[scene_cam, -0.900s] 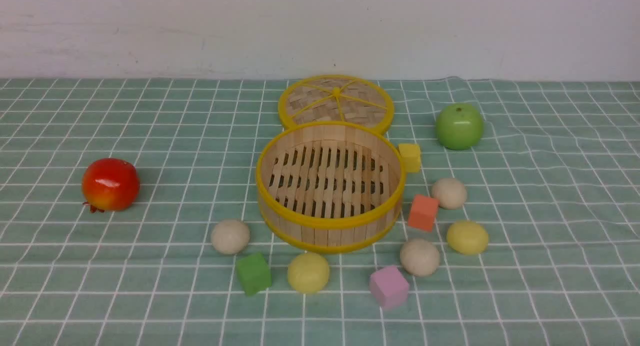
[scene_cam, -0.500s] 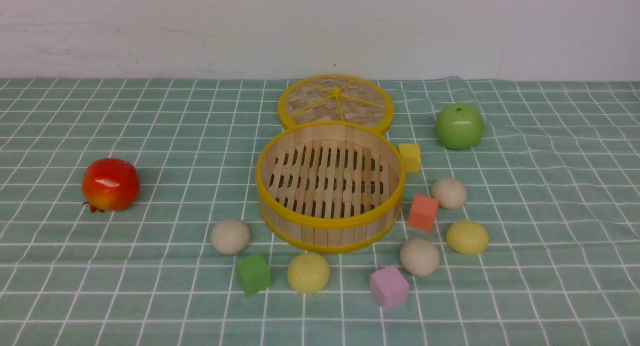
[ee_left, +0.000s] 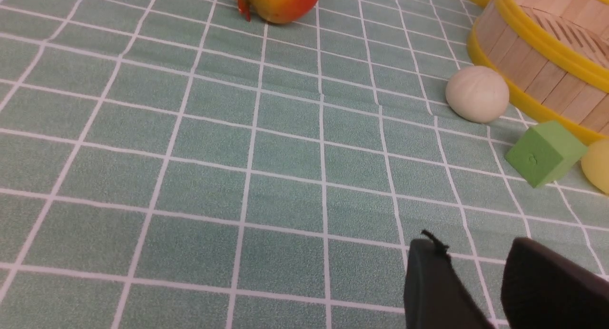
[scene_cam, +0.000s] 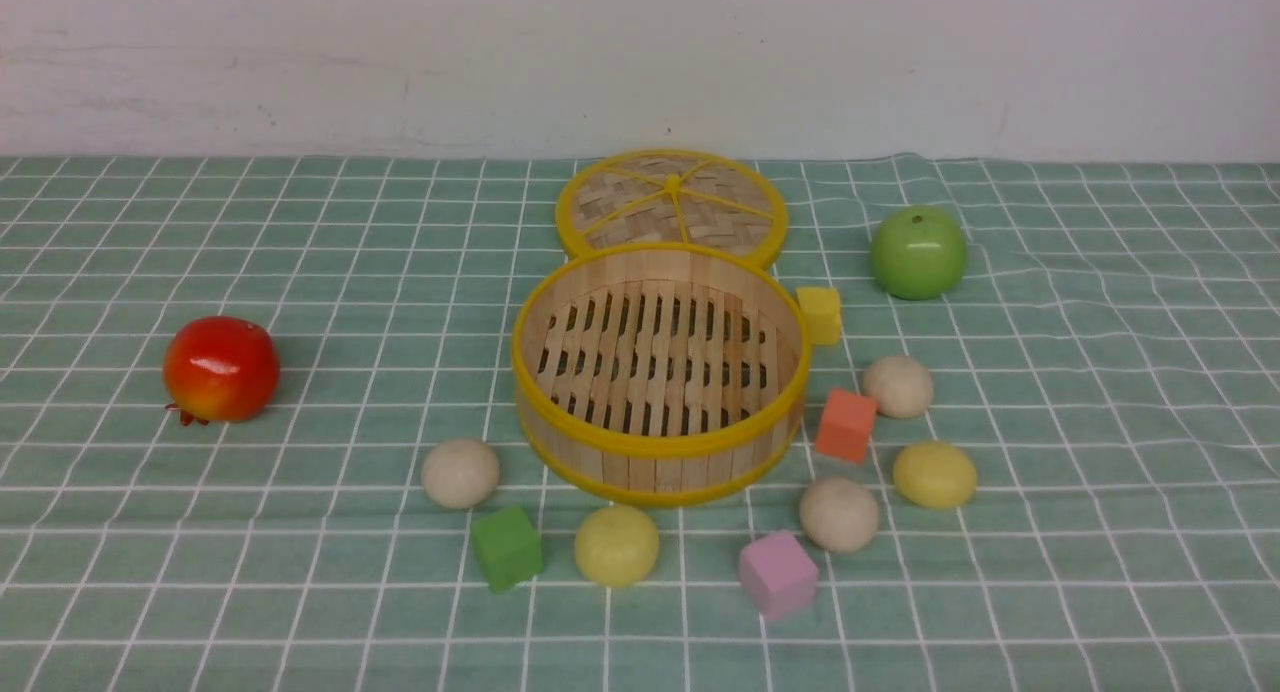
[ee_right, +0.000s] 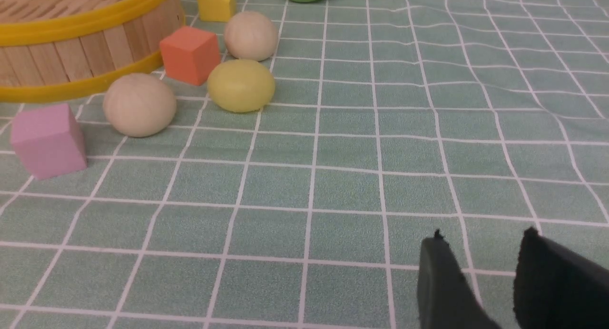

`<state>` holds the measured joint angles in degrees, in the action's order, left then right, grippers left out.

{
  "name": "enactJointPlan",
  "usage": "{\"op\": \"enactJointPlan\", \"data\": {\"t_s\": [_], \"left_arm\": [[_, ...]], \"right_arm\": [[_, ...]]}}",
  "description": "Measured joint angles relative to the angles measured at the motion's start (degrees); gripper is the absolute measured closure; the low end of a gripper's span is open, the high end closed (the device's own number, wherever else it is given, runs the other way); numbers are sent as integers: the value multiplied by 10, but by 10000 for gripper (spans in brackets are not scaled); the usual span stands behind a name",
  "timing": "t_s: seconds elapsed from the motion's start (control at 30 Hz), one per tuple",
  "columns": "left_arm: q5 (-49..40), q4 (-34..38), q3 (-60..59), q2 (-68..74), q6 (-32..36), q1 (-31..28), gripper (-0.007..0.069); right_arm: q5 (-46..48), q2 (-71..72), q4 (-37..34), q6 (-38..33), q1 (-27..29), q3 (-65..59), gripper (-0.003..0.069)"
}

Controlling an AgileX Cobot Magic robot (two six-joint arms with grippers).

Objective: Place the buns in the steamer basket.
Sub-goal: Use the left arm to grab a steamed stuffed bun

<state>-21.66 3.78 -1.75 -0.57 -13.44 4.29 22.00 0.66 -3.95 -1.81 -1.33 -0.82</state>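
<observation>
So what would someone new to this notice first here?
Probably the round bamboo steamer basket, with its yellow rims, sitting empty mid-table, its woven lid just behind. Then the glossy red pomegranate, alone on the left, and the green apple at the back, right of the lid.

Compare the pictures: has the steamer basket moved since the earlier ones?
No; the steamer basket sits exactly as before against the woven lid behind it, shifted neither way.
</observation>
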Motion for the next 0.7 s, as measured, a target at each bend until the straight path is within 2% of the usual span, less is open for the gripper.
{"op": "enactJointPlan", "data": {"t_s": [0.17, 0.27, 0.33, 0.4, 0.47, 0.5, 0.63, 0.7], "left_arm": [[11, -1, 0, 0, -1, 0, 404], [47, 31, 0, 0, -23, 0, 404], [98, 123, 0, 0, -79, 0, 404], [134, 181, 0, 0, -122, 0, 404], [148, 219, 0, 0, -138, 0, 403], [169, 260, 0, 0, -151, 0, 401], [217, 296, 1, 0, -157, 0, 408], [189, 297, 22, 0, -153, 0, 445]], "right_arm": [[0, 0, 0, 0, 0, 0, 420], [0, 0, 0, 0, 0, 0, 420], [0, 0, 0, 0, 0, 0, 420], [0, 0, 0, 0, 0, 0, 420], [0, 0, 0, 0, 0, 0, 420], [0, 0, 0, 0, 0, 0, 420], [0, 0, 0, 0, 0, 0, 420], [0, 0, 0, 0, 0, 0, 420]]}}
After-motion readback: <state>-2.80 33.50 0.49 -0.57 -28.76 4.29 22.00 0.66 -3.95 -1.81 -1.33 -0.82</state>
